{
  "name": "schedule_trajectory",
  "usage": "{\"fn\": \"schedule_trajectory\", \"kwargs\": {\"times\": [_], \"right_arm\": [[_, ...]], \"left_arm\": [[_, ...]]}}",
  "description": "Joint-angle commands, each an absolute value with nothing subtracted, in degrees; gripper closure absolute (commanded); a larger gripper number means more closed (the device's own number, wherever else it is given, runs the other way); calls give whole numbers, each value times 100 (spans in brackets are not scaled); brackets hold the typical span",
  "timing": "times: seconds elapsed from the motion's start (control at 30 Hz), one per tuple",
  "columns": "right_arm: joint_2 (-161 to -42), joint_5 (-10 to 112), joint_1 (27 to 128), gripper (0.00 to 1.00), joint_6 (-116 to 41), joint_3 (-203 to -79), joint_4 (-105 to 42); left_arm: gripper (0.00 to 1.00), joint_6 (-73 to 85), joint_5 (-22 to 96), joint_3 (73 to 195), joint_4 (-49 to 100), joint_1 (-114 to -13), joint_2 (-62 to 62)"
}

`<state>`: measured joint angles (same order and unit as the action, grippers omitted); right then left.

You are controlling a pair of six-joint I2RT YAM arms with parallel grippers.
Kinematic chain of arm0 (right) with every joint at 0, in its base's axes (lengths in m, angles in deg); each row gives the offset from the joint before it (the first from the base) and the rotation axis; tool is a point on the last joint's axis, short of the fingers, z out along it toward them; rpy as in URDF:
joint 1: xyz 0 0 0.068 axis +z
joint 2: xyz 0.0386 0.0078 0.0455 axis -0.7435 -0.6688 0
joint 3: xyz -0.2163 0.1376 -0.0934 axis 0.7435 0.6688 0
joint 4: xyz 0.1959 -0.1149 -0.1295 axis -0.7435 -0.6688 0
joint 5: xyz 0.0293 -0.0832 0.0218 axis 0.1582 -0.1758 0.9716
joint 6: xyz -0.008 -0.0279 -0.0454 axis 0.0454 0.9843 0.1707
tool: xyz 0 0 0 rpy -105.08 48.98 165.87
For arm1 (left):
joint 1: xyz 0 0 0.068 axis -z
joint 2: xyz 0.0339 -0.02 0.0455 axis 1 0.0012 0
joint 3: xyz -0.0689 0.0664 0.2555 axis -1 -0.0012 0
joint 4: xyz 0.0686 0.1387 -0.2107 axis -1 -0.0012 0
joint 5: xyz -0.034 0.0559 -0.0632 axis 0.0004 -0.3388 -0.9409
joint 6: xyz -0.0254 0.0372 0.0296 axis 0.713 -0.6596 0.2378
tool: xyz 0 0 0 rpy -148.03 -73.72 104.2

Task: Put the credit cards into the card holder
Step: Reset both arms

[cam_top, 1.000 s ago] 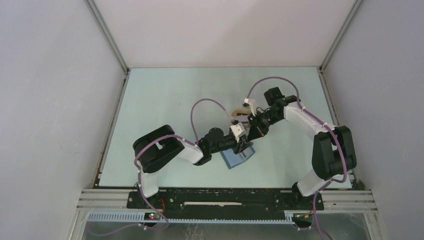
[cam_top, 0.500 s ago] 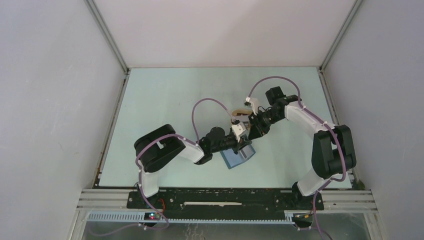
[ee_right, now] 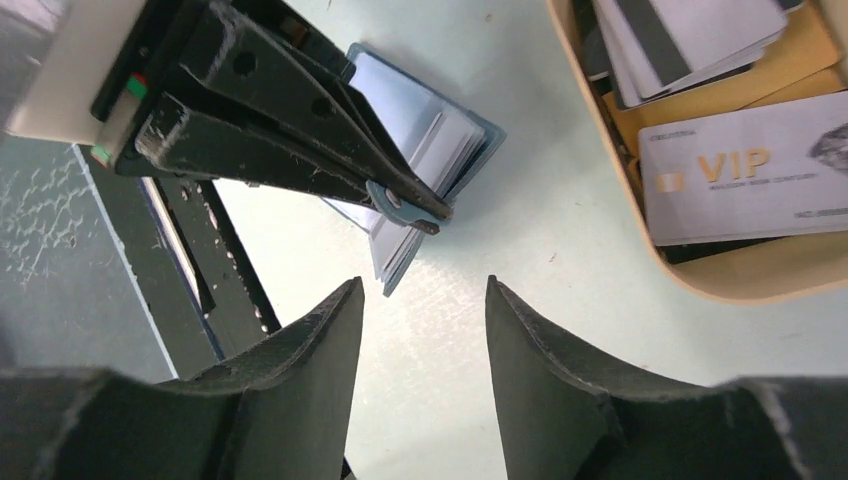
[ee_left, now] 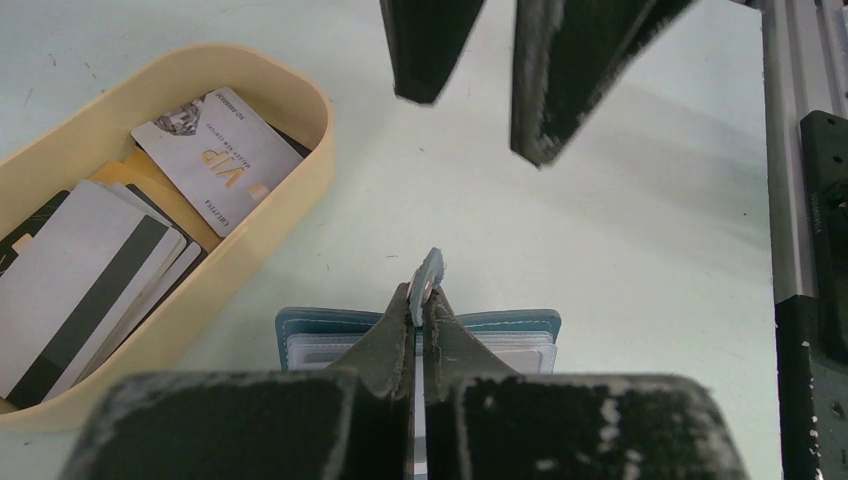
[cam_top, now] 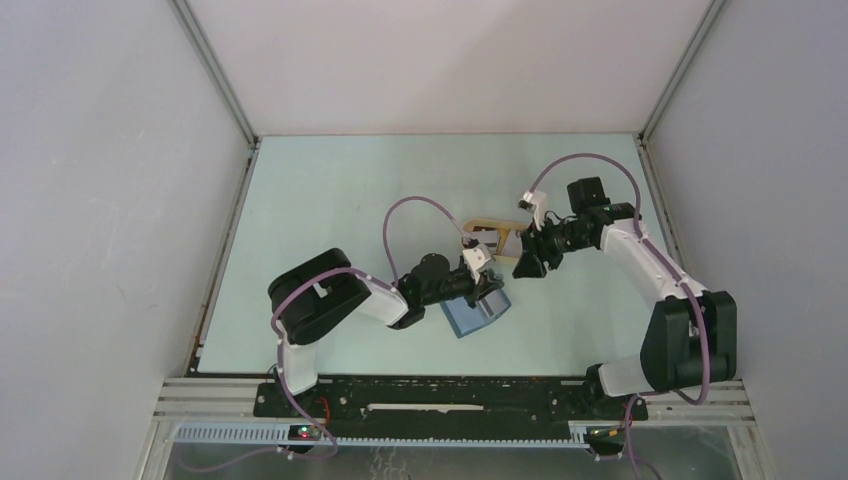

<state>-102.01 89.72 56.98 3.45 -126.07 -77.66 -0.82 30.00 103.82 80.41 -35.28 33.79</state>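
Looking first at the biggest thing, we see the pale green surface [cam_top: 330, 220] under both arms. Our left hand [ee_left: 422, 300] reaches out low over it. Our right hand [ee_right: 425, 285] hangs just ahead of the left fingertips, and its two fingers [ee_right: 300, 370] are spread apart with nothing between them.

Next in size is the beige oval tray [ee_left: 318, 120]. It lies on the surface ahead of the left hand, and close beside the right hand.

The card holder [ee_left: 505, 325], teal-blue, lies open directly under the left hand, with its lighter blue pockets turned up. It is near the tray but does not touch it.

The credit cards [ee_left: 90, 260] are in the tray, one over another: whitish ones with a dark stripe, a whitish VIP card [ee_left: 215, 155] with gold letters, and some dark ones under them. In the pockets of the holder we see pale edges, but we cannot tell if they are cards.

The smallest thing is the snap tab [ee_left: 430, 275] of the card holder. The left hand is closed tightly on it, and the tab stands up between the fingertips.
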Motion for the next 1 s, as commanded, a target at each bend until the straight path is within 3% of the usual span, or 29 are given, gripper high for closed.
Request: {"fn": "schedule_trajectory", "kwargs": {"times": [0.0,0.33,0.97], "right_arm": [[-10528,9466,5553,43,459,-12424,-7651],[-11611,10003,5488,41,133,-12526,-7899],[-11993,9774,5876,46,-276,-12398,-7445]], "left_arm": [[100,55,2942,10573,8370,-3586,3410],[100,199,2902,10581,8509,-3637,3474],[100,607,2946,10678,8703,-3755,3623]]}}
